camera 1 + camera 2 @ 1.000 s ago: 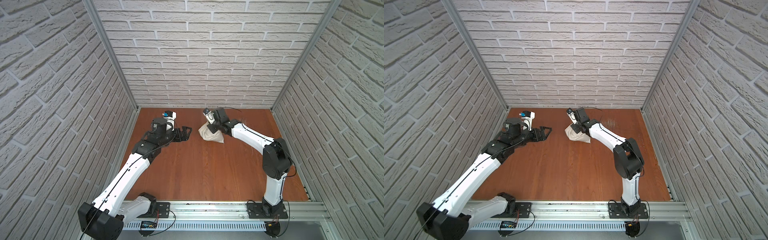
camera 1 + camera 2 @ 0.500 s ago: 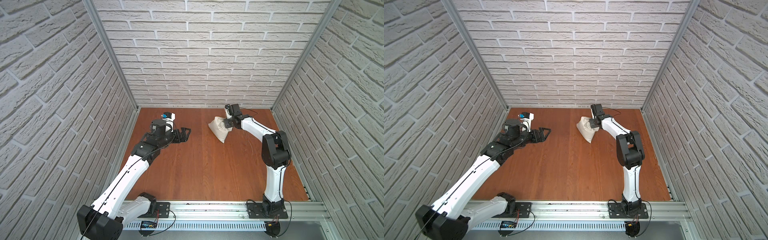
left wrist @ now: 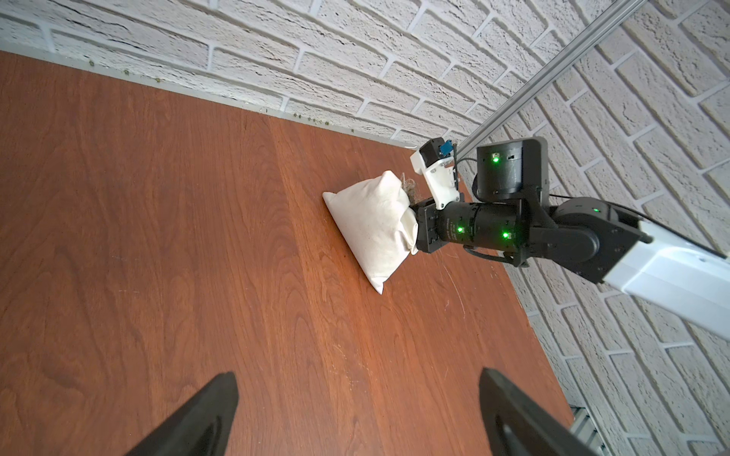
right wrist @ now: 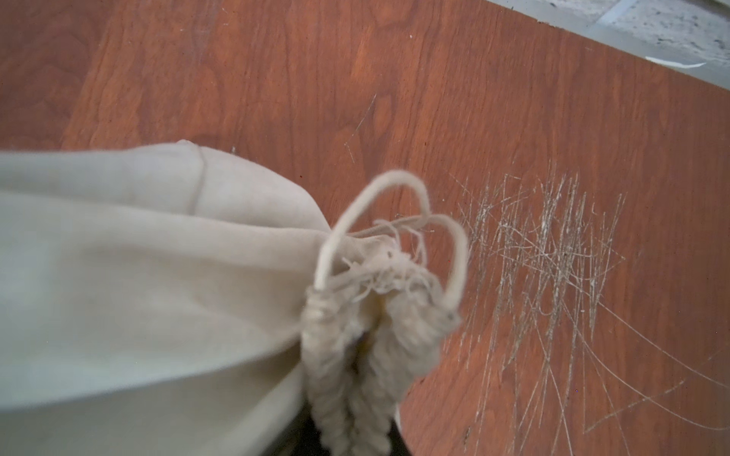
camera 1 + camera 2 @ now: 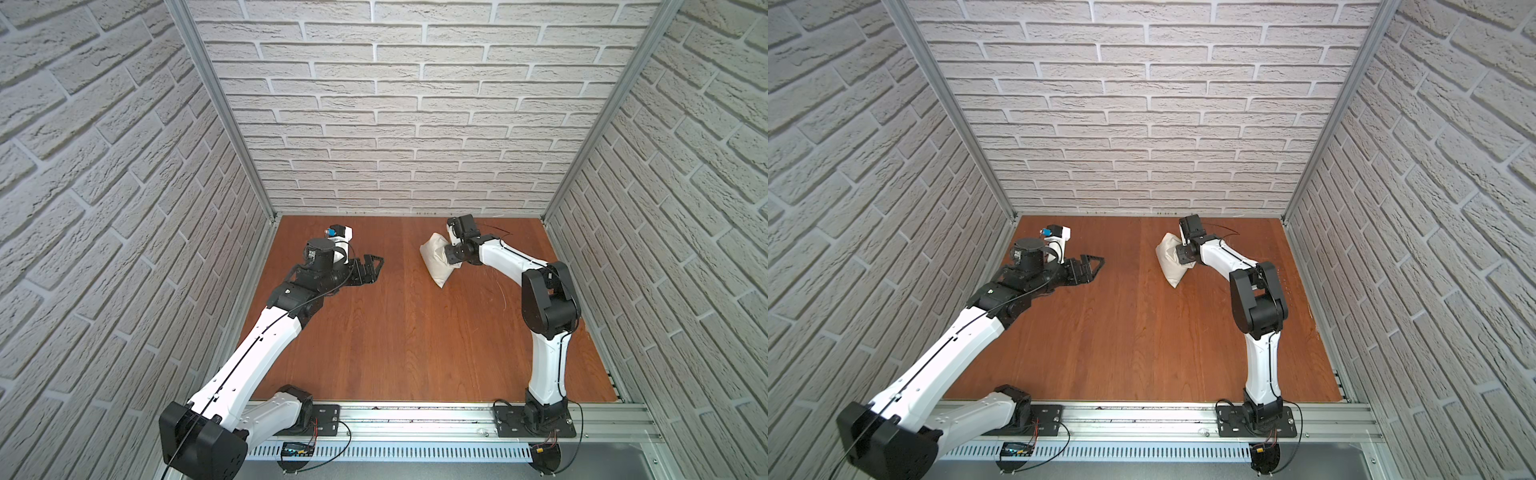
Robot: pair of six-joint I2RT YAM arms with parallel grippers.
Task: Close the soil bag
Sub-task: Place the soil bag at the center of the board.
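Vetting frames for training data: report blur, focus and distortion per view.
Right wrist view: soil bag and its cord smeared soft, table scratches crisper. Left wrist view: bag sharp, table edge bowed, left gripper dark, soft-edged. Both top views: sharp, evenly lit.

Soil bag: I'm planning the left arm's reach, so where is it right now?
In both top views the soil bag sits on the table, right of centre near the back wall, its neck at the right claw.
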